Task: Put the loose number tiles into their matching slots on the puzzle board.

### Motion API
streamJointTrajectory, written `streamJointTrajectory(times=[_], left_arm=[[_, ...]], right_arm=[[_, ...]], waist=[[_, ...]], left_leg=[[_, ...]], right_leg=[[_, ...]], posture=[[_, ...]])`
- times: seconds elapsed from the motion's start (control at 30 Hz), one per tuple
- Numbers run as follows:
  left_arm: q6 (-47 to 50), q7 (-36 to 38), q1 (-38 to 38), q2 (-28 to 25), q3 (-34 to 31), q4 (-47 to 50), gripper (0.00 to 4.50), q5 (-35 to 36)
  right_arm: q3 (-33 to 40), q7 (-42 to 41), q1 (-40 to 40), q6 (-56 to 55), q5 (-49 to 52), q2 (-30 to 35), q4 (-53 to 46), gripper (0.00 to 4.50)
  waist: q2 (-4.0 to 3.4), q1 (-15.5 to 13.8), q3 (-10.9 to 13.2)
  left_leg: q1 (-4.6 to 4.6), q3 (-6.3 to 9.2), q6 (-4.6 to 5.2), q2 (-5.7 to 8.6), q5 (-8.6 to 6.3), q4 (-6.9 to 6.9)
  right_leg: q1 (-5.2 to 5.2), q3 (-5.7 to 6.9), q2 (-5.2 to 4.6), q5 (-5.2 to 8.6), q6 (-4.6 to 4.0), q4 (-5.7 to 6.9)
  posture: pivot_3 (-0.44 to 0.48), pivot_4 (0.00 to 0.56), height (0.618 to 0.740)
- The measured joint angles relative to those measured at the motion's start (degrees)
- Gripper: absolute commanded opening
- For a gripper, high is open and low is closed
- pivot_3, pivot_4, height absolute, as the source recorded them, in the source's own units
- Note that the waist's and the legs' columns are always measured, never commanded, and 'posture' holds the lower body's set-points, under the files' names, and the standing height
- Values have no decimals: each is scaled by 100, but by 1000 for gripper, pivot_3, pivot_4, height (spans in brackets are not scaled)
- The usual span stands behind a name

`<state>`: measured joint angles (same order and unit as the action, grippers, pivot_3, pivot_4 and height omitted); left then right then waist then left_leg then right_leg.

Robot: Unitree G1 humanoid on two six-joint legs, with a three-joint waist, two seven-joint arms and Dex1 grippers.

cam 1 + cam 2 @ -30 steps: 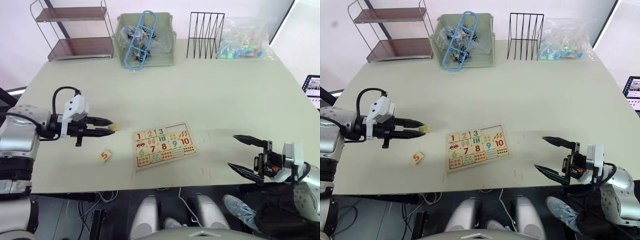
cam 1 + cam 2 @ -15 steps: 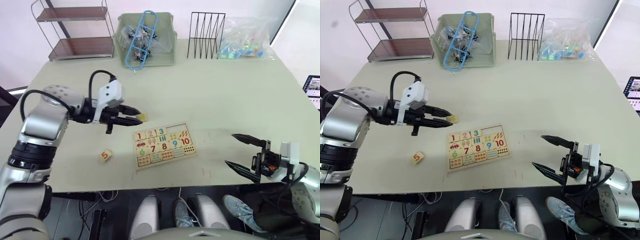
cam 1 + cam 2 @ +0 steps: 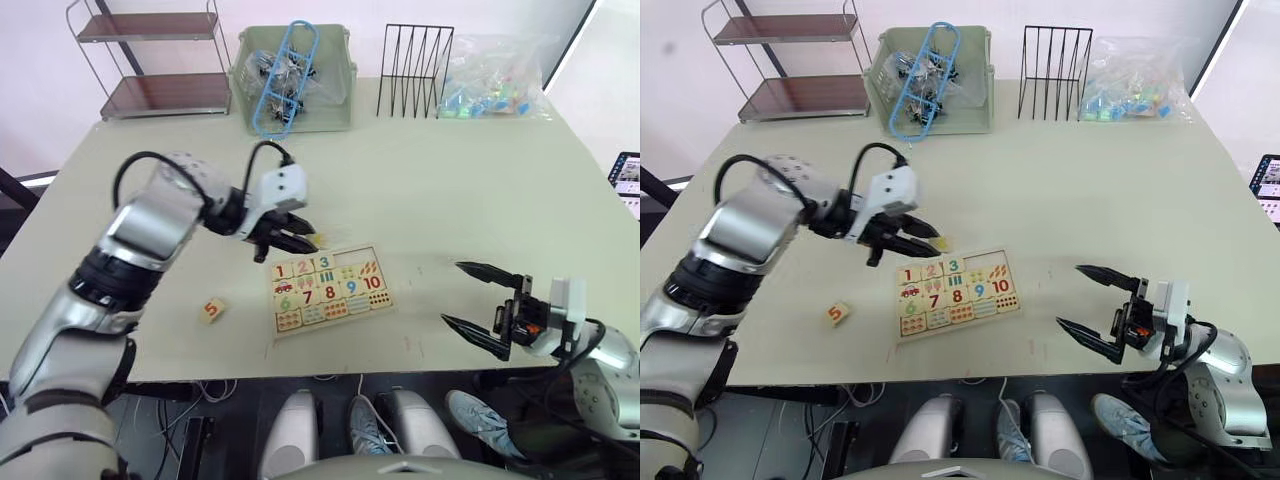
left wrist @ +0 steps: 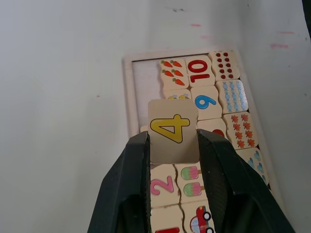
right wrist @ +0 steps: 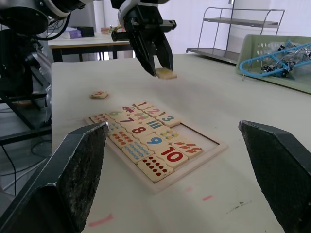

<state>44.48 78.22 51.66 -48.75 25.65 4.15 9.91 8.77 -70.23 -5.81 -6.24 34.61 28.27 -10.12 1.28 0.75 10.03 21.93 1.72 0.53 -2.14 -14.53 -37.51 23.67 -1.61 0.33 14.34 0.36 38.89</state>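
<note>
Tile 5 lies loose on your table, left of the puzzle board. Your right gripper hangs wide open and empty near the front edge. Your left gripper pinches the 4 tile above the board's far row, still left of its bare slots.

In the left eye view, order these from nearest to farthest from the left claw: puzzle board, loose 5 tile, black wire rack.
1. puzzle board, just below the left claw, which holds the 4 tile.
2. loose 5 tile, on the table nearer the robot.
3. black wire rack, at the far edge.
</note>
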Motion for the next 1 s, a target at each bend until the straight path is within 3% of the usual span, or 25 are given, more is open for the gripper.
streamJointTrajectory(times=[0.33,1.0], left_arm=[[655,-130,699,673,881,-505,922,-551],[1023,-463,925,1343,1493,-1171,922,-1100]], right_arm=[[-83,87,39,-72,-59,-61,11,4500],[-101,303,-89,-154,-78,-119,-2,4500]], waist=[[-2,23,1],[-3,23,1]], left_leg=[[10,26,1,-10,1,0],[14,23,1,-9,1,0]], right_leg=[[-1,-140,83,7,9,7],[-1,-163,83,13,20,9]], posture=[[0,150,740],[0,150,740]])
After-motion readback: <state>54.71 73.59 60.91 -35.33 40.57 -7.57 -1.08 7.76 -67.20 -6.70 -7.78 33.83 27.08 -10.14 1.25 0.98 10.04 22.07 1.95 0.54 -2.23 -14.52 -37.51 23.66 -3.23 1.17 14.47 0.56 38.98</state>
